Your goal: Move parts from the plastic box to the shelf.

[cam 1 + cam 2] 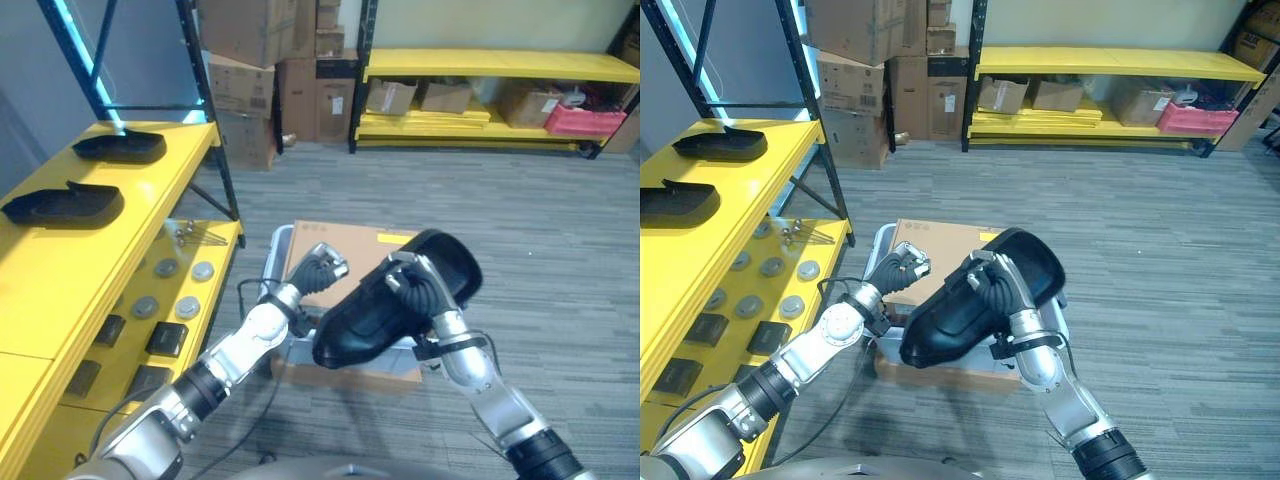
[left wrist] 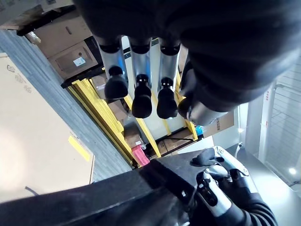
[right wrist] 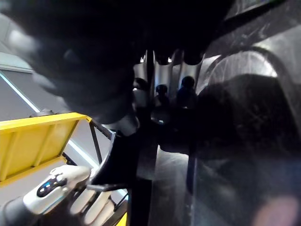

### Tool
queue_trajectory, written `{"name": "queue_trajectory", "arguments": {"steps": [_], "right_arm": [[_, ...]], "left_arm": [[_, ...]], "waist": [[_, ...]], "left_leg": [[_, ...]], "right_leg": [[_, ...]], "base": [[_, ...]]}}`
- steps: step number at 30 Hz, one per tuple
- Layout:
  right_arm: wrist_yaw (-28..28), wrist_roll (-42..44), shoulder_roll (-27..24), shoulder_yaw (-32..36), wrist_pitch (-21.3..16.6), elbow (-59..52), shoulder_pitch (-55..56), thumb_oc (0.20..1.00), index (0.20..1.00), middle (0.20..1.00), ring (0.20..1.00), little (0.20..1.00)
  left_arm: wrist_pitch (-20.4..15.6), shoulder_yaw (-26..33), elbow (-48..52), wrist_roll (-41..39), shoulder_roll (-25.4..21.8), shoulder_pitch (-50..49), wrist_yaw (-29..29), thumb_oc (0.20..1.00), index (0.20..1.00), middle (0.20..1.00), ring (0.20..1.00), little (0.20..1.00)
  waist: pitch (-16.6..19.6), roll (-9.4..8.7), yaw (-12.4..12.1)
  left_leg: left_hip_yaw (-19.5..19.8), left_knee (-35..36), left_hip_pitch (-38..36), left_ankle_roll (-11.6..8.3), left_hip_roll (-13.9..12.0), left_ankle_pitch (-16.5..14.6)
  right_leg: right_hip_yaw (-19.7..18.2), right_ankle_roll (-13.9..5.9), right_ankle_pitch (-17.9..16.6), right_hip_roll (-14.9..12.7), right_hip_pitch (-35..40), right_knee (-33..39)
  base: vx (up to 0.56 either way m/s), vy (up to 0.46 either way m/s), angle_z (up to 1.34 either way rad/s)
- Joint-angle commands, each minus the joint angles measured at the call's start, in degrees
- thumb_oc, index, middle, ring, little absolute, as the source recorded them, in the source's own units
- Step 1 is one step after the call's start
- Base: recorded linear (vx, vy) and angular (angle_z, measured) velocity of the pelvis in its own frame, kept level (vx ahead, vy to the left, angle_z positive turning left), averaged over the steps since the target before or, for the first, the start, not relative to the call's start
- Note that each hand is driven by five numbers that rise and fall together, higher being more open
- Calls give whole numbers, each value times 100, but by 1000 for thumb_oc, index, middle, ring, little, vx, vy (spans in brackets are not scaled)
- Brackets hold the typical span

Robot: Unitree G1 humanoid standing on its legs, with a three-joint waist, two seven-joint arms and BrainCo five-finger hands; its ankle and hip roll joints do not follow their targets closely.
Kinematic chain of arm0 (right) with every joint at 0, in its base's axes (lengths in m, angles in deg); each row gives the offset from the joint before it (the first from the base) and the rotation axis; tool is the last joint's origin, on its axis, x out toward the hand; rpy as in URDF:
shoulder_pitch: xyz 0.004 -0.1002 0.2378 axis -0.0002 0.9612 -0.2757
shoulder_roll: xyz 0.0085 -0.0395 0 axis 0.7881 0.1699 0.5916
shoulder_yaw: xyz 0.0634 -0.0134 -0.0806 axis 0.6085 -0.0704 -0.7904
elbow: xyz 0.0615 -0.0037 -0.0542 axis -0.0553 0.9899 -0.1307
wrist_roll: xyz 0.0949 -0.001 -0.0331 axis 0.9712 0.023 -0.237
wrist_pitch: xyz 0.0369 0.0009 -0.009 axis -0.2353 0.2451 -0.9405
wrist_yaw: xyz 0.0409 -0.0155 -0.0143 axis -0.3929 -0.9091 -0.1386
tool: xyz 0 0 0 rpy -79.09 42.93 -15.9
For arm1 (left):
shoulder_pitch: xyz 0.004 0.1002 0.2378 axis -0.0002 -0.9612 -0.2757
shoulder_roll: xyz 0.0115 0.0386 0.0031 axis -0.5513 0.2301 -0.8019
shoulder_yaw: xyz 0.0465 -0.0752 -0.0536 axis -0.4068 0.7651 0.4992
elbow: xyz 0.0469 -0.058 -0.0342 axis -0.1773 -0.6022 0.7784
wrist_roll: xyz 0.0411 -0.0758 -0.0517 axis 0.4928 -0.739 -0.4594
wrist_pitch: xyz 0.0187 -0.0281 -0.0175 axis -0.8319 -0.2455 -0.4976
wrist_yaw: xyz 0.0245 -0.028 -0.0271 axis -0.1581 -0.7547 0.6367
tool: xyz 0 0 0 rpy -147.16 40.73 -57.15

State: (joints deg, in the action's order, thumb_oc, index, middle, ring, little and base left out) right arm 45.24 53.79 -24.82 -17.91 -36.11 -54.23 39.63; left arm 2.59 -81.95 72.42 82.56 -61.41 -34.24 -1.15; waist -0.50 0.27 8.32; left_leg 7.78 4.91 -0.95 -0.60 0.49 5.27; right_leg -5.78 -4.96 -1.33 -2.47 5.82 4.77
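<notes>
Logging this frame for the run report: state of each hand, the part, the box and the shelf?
right hand: curled round the black part, holding it up.
black part: lifted above the plastic box, clear of the shelf.
left hand: fingers curled, holding nothing.
plastic box: on a cardboard box, a cardboard sheet over it.
shelf: two black parts already on its top level.

Black parts (image 1: pixel 385 305) — three; hands (image 1: pixel 420 285) — two
</notes>
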Motion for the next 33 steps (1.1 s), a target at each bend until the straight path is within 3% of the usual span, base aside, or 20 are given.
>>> {"name": "queue_trajectory", "arguments": {"steps": [1, 7, 13, 14, 17, 18, 19, 24, 33], "right_arm": [[416, -172, -27, 534, -77, 43, -513, 200, 200, 200, 200, 200], [551, 65, 15, 797, 57, 826, -795, 200, 200, 200, 200, 200], [591, 1025, 172, 761, 217, 2378, -1506, 200, 200, 200, 200, 200], [569, 1615, 281, 692, 217, 3042, -1911, 200, 200, 200, 200, 200], [525, 2114, 356, 572, 272, 3833, -2441, 200, 200, 200, 200, 200], [540, 2182, 356, 510, 301, 4031, -2621, 200, 200, 200, 200, 200], [545, 2347, 336, 461, 351, 4328, -2932, 200, 200, 200, 200, 200], [614, 2610, 186, 432, 348, 4859, -3570, 200, 200, 200, 200, 200], [741, 3580, -88, 391, 261, 6635, -5121, 200, 200, 200, 200, 200]], "left_arm": [[-371, 287, -350, 97, 116, 182, 19, 200, 200, 200, 200, 200], [-324, 492, -771, 227, 93, -73, -35, 200, 200, 200, 200, 200], [-266, 681, -1221, 13, 106, -330, -32, 200, 200, 200, 200, 200], [-244, 707, -1371, -113, 99, -367, -36, 200, 200, 200, 200, 200], [-208, 779, -1490, -289, 100, -471, -20, 200, 200, 200, 200, 200], [-205, 802, -1508, -329, 106, -490, -39, 821, 821, 821, 821, 821], [-205, 856, -1496, -406, 77, -574, -75, 1000, 1000, 1000, 1000, 1000], [-271, 912, -1085, -459, -195, -860, -32, 1000, 1000, 1000, 1000, 1000], [-395, 671, -756, -835, -544, -1151, 206, 1000, 1000, 1000, 1000, 1000]], "waist": [[106, -163, -222], [103, -197, -302], [63, -260, -424], [29, -284, -480], [-79, -294, -594], [-136, -300, -630], [-292, -302, -701], [-522, -282, -859], [-936, -23, -1106]], "left_leg": [[-186, 9, -500, 89, -119, -1041], [-148, 9, -487, 86, -108, -1038], [-74, 9, -439, 82, -81, -1010], [-43, 9, -413, 78, -78, -990], [26, 9, -337, 77, -69, -1004], [51, 9, -284, 74, -63, -979], [100, 9, -135, 62, -54, -917], [234, 8, 301, 41, -19, -774], [451, 9, 1134, 8, 122, -462]], "right_leg": [[196, -5, 222, 3, -419, -264], [230, -1, 211, -1, -411, -245], [271, 11, 175, -3, -402, -213], [288, 14, 160, -6, -417, -206], [311, 20, 178, 9, -448, -190], [325, 22, 167, 8, -489, -186], [366, 31, 139, 16, -610, -185], [482, 35, 14, 10, -936, -107], [585, 54, -157, 46, -1584, 8]], "base": [[0, 0, 0], [0, 0, 0], [-1, -1, 4], [-15, -4, 7], [-14, -5, 10], [-61, -17, 16], [-82, -14, 18], [-83, -26, 22], [-50, -22, 13]]}}
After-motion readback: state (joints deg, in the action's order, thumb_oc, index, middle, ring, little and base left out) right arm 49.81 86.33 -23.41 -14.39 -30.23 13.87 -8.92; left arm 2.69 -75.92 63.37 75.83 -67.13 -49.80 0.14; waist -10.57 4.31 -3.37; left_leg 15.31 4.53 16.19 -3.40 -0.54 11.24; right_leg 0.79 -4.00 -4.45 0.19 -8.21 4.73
